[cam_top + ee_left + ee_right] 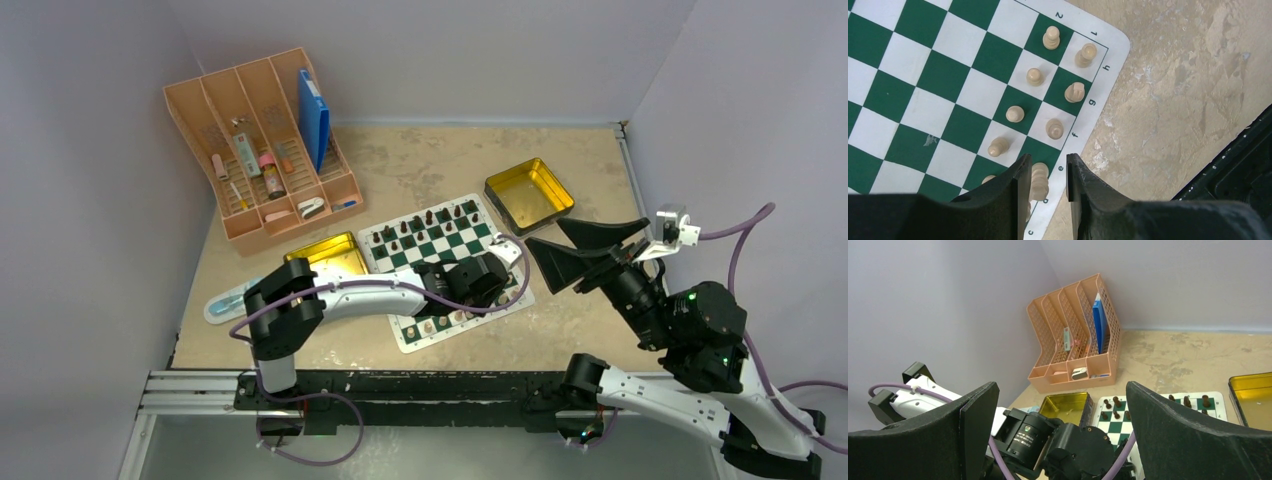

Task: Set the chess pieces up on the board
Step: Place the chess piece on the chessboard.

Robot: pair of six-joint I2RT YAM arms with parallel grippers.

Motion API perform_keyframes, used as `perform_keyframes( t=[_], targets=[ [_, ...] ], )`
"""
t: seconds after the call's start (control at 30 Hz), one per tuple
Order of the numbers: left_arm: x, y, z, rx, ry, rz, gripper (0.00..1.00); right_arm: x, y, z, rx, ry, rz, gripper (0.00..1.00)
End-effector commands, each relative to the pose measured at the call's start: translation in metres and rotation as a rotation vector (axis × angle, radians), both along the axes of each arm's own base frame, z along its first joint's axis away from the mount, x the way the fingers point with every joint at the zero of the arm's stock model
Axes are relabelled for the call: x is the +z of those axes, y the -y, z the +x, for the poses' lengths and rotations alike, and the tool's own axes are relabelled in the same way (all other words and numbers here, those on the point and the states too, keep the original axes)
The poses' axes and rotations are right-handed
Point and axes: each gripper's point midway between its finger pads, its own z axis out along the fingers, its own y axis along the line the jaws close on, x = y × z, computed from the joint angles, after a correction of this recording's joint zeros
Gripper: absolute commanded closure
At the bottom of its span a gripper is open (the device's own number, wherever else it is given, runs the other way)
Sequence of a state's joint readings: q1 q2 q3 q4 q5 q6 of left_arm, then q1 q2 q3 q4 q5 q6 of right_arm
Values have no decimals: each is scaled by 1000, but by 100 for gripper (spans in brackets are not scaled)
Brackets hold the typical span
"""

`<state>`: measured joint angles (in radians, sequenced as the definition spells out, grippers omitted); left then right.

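1. The left gripper (pixel 1045 172) hangs over the flat green-and-white chess mat (pixel 943 75), at its four o'clock edge in the top view, with its jaws narrowly parted.
2. A light tan wooden chessman (pixel 1038 181) stands upright between them. It hugs the nine o'clock finger, with a gap at three o'clock.
3. The other tan chessmen (pixel 1055 128) trail toward one o'clock.
4. The right gripper (pixel 1060 390) is spread wide, empty and raised at three o'clock. The left arm is nearer.

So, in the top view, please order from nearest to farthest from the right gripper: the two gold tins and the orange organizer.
From the right gripper:
1. Right gold tin, off the far right corner of the board.
2. Left gold tin, beside the board's left edge.
3. Orange organizer, at the far left.
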<state>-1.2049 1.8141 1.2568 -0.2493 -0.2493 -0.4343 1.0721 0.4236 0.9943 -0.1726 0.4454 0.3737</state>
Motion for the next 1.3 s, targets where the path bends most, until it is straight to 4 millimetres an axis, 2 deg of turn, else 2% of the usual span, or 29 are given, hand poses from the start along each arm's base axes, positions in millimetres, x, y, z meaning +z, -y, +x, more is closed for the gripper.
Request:
perform_keyframes(
  t=[0.0,0.17,0.5,0.7,1.07,1.27],
  targets=[
    [18,6,10,24,45,-16,69,14,5,-6,15,41,39,1],
    [21,1,9,47,35,-1,69,9,3,-5,17,26,30,1],
    [-5,-11,-2,54,-44,79,67,10,3,-7,24,36,36,1],
    [-13,-9,-4,36,-55,96,67,12,3,-7,26,34,37,1],
    [-11,-6,-3,16,-39,94,82,11,1,-6,28,31,38,1],
    [-9,-2,-2,6,-32,79,84,11,0,-6,27,32,38,1]
  ],
)
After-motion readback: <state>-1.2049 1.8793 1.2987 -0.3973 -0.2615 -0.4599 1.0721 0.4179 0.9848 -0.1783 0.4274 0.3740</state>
